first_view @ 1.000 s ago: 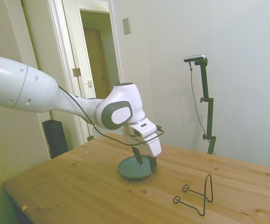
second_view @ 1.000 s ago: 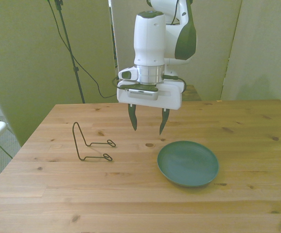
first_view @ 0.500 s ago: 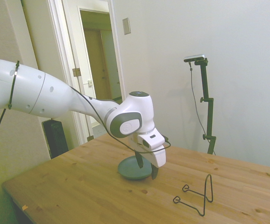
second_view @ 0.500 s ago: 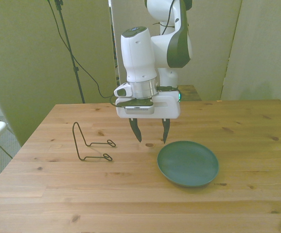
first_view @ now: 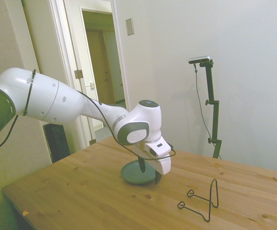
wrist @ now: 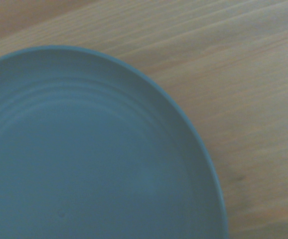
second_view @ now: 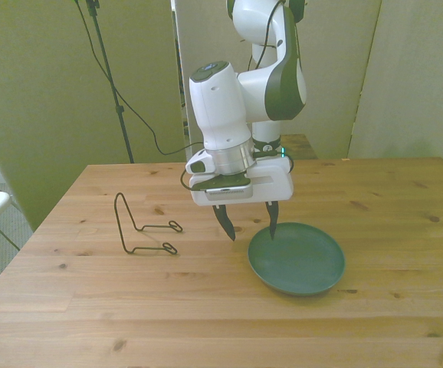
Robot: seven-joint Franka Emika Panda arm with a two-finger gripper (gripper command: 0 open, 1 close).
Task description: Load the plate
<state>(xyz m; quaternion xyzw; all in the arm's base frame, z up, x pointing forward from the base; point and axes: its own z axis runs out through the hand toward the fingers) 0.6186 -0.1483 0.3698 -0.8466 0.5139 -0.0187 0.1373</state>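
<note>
The pincer (second_view: pixel 251 228), fingers spread, straddles the near rim of the grey-blue plate (second_view: pixel 298 259) lying flat on the bench (second_view: pixel 206 307), beside a wire stand (second_view: pixel 139 228). Rigid, smooth and likely breakable, it seems best gripped by its rim.

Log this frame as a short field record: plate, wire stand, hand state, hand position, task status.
plate: grey-blue plate lying flat on the table, empty
wire stand: black wire stand toward the front view's left, empty, apart from the plate
hand: hand open, holding nothing
hand position: low at the plate's rim, one finger outside it, one over the plate
task status: plate not yet gripped
</note>
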